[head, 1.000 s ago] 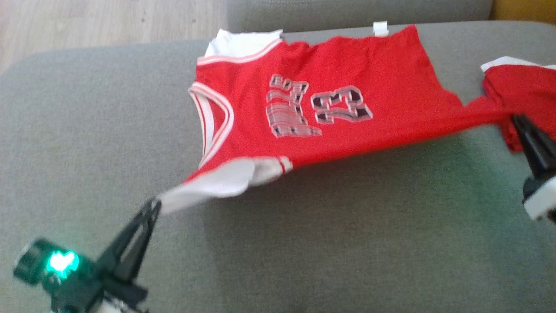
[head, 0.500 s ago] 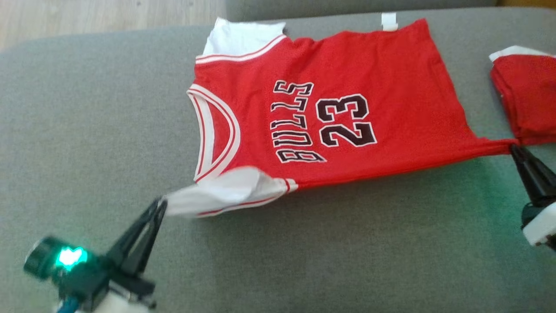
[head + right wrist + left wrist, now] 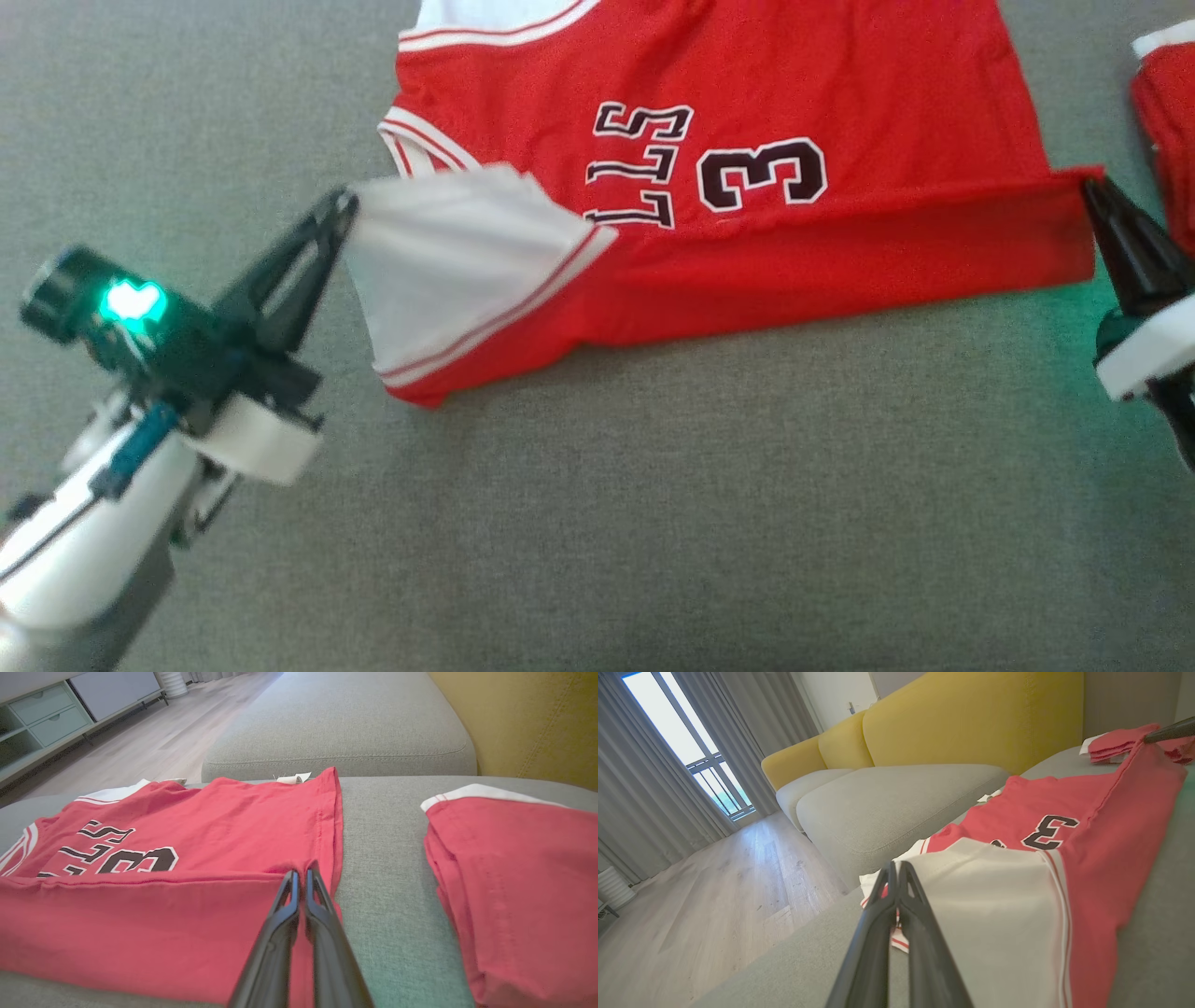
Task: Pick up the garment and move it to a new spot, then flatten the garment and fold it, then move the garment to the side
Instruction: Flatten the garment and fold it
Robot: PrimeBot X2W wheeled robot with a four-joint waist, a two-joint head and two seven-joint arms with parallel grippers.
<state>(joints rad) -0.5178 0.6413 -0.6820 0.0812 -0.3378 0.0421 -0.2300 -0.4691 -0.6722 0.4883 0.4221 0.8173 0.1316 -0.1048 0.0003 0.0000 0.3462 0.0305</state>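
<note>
A red jersey (image 3: 840, 75) lies spread on the grey sofa seat (image 3: 653, 523), neck toward the robot's left and hem toward its right. Its near long edge is turned over onto the front, so that a red band covers the lower part of the black print and only some letters and a "3" show. The left tool (image 3: 347, 198) is closed tight, with no gap between its fingers, and pinches the white shoulder corner of the jersey, which is stretched out from the fingertips as a pale flap with thin red stripes along its edge. The right tool (image 3: 1089, 184) is likewise closed tight, on the hem corner of the turned-over band, which is drawn straight between the two tools just above the seat. A small white tag (image 3: 293, 778) sticks out at the far hem corner. A second red garment (image 3: 1167, 140), folded and white-edged, rests on the seat just beyond the right tool, apart from the jersey. A yellow backrest (image 3: 971, 718) rises behind the seat, and a wooden floor (image 3: 714, 896) lies beside it.
</note>
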